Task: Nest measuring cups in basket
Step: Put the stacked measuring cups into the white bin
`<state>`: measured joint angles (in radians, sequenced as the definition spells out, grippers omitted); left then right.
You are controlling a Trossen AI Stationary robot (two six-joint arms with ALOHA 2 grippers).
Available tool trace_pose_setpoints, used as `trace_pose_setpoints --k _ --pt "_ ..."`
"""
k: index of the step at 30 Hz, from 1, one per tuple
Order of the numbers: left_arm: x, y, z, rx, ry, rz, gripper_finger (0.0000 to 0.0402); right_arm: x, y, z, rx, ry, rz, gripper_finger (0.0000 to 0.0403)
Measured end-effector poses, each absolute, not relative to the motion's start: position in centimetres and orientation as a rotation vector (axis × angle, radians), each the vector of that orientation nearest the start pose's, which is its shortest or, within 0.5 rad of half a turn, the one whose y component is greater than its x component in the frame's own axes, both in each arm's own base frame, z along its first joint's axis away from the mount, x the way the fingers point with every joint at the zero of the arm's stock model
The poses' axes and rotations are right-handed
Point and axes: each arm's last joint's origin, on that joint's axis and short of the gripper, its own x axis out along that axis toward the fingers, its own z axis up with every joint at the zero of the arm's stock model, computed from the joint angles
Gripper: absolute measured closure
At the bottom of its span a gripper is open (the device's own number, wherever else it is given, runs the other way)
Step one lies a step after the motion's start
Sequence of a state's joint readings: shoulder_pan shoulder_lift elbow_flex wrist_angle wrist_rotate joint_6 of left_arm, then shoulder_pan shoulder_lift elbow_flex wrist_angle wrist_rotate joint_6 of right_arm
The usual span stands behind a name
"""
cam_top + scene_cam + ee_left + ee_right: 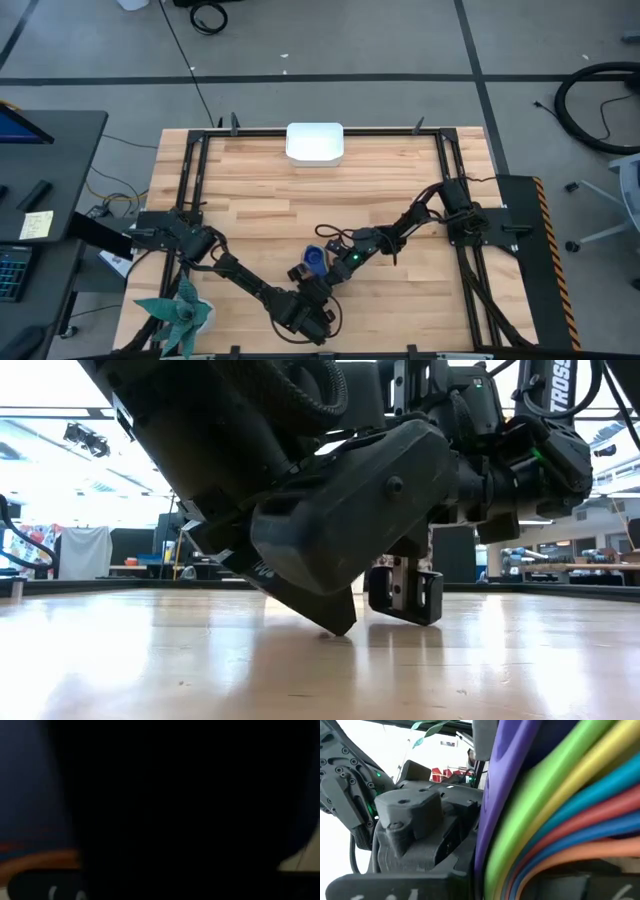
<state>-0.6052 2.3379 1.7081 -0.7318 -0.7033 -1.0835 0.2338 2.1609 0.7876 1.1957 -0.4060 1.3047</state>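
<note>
The measuring cups [311, 262] are nested into one stack near the table's front middle, between my two grippers. Dark blue and orange show from above. In the right wrist view their handles [555, 805] fan out close up: purple, green, yellow, light blue, red, blue, orange. My left gripper [306, 286] comes at the stack from the near left and slants down. My right gripper [327, 262] comes from the right, nearly level. The white basket [315, 142] stands apart at the middle of the far edge. My left gripper is part open at the nested cups. Its own wrist view is almost all dark, with only a blue wall [30, 795] and an orange rim [40, 857] at one side, so what is between its fingers is hidden. My right gripper has the stacked handles [520, 870] between its two fingers, which lie across them. It comes nearly level from the table's right. Whether the stack rests on the table does not show.
A teal artificial plant [180, 312] stands at the near left corner. Black rails [190, 180] frame the wooden table. Bare wood [330, 200] lies between the grippers and the basket. Desks and cables lie beyond the table.
</note>
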Motion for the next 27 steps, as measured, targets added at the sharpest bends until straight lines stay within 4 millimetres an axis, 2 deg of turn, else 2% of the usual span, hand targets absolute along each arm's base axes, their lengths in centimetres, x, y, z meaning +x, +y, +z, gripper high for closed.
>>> trace_pose_setpoints --k 6,16,21,27 --pt "36.8 -25.3 12.3 -0.169 0.902 0.612 0.0308 35.6 8.9 7.8 1.254 0.563 0.430 0.0310" --pt "34.1 -27.7 14.9 -0.307 0.918 0.583 0.0308 35.8 7.6 7.9 1.201 0.541 0.471 0.0310" --pt "32.4 -27.6 15.7 -0.343 0.929 0.691 0.0308 36.0 6.7 8.2 1.182 0.515 0.477 0.0310" --pt "30.2 -26.2 18.2 -0.335 0.863 0.873 0.0308 36.1 5.1 9.2 1.125 0.497 0.435 0.0310"
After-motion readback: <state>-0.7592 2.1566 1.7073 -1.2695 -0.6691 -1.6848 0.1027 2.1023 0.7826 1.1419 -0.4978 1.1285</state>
